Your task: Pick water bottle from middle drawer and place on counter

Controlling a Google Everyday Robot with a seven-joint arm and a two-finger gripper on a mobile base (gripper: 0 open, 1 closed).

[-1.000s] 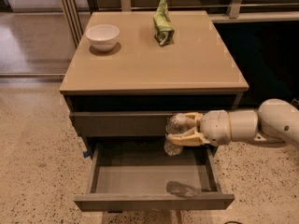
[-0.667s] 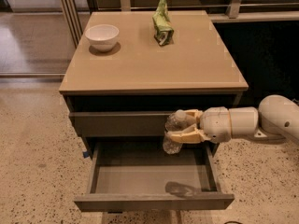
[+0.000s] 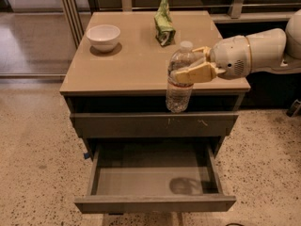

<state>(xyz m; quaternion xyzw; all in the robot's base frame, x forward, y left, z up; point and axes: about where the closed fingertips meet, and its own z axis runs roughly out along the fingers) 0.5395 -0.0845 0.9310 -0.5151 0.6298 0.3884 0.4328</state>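
My gripper [image 3: 190, 66] comes in from the right and is shut on the water bottle [image 3: 179, 86], a clear ribbed bottle with a white cap. It holds the bottle upright in the air in front of the counter's front edge, right of middle. The bottle's base hangs over the upper drawer front. The counter [image 3: 136, 65] is a glossy tan top. The middle drawer [image 3: 155, 182] is pulled out below and holds nothing but the bottle's shadow.
A white bowl [image 3: 103, 36] stands at the counter's back left. A green crumpled bag [image 3: 164, 22] stands at the back middle. The closed drawer front [image 3: 141, 125] with pale scratches sits above the open drawer. Speckled floor surrounds the cabinet.
My gripper has lifted the water bottle from just above the open drawer up to the height of the counter's edge.
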